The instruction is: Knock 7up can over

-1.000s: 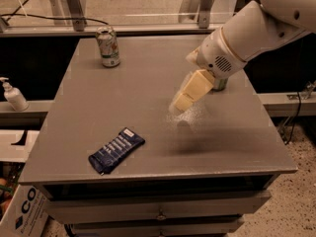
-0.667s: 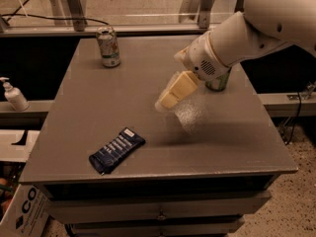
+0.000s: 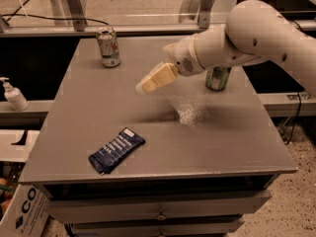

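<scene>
The 7up can stands upright at the far left of the grey table. It has a whitish-silver body with green lettering and a silver top. My gripper hangs above the middle of the table, on the end of the white arm that reaches in from the right. Its cream fingers point left and down. It is to the right of the can and nearer to me, well apart from it.
A darker green can stands at the far right, partly behind my arm. A dark blue snack packet lies flat at the front left. A white pump bottle stands on a ledge left of the table.
My arm and gripper have swung left across the table, closer to the 7up can. The cans and the packet have not moved.
</scene>
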Action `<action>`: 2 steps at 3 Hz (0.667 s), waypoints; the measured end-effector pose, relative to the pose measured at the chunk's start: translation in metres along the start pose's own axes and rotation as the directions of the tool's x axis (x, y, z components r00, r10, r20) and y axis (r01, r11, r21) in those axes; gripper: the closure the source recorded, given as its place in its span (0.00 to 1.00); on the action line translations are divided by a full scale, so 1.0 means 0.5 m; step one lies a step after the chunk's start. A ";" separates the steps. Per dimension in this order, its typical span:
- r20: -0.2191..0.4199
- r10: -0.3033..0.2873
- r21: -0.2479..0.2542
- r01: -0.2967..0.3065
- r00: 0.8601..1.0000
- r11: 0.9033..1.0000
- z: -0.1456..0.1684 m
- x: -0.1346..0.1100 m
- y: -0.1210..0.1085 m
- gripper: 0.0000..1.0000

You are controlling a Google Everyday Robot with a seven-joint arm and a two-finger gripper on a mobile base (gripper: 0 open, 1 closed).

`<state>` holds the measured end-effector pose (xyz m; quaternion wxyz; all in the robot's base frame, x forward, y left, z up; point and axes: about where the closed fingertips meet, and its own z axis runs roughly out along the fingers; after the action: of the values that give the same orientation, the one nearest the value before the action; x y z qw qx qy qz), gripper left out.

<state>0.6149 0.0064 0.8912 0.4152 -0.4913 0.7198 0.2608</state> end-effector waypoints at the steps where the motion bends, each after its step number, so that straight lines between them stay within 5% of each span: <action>1: 0.098 0.057 0.002 -0.058 0.994 0.998 0.051 -0.041 -0.027 0.00; 2: 0.203 0.111 -0.015 -0.110 0.973 0.994 0.105 -0.102 -0.041 0.00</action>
<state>0.6607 0.0646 0.9080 0.4706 -0.4219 0.6995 0.3335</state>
